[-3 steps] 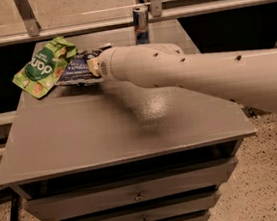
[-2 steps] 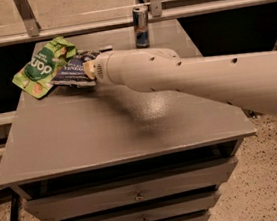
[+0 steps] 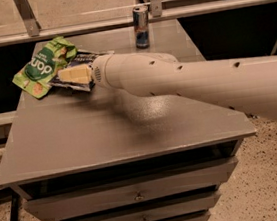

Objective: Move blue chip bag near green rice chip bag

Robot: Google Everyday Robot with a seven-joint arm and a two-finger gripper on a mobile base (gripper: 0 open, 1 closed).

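Observation:
The blue chip bag (image 3: 83, 58) lies at the table's far left, dark navy with white edges, its left side touching the green rice chip bag (image 3: 42, 67). The green bag is light green with a dark round logo and lies at the far-left corner. My gripper (image 3: 75, 75) is at the end of the long white arm (image 3: 190, 78), which reaches in from the right. It sits right over the blue bag and hides the bag's middle. Dark parts of the bag show above and below it.
A slim blue-and-silver drink can (image 3: 141, 27) stands upright at the back of the grey table (image 3: 131, 133). A metal rail (image 3: 117, 20) runs behind the table. Drawers sit below the front edge.
My gripper and arm have moved left over the blue bag, toward the green bag. The green bag and the can have not moved.

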